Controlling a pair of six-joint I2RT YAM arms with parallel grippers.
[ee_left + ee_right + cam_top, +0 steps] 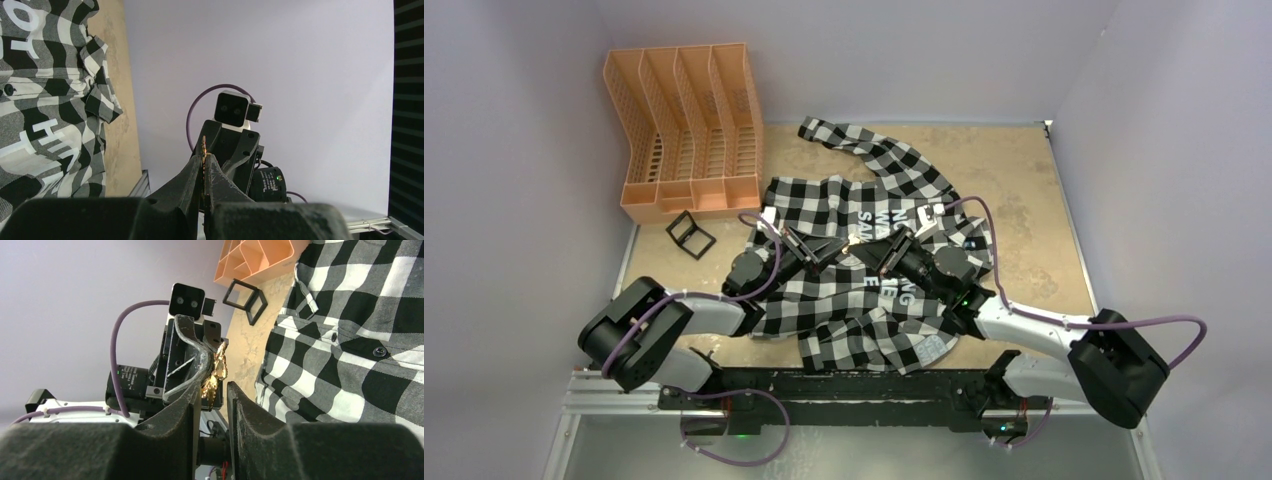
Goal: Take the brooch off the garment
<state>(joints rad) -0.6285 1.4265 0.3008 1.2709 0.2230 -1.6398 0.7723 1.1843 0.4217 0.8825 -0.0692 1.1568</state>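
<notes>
Left gripper (pixel 204 155) clenched on brooch (pixel 218 371), held above garment (pixel 844 300) lettering. Right gripper (pixel 214 395) meets it there, jaws narrowly apart at brooch's lower edge — grip cannot be told.

Tan table (pixel 1024 180), checked garment (pixel 844 335) spread across it, orange file rack (pixel 686 130) far left, black frame (pixel 690 234) nearby
</notes>
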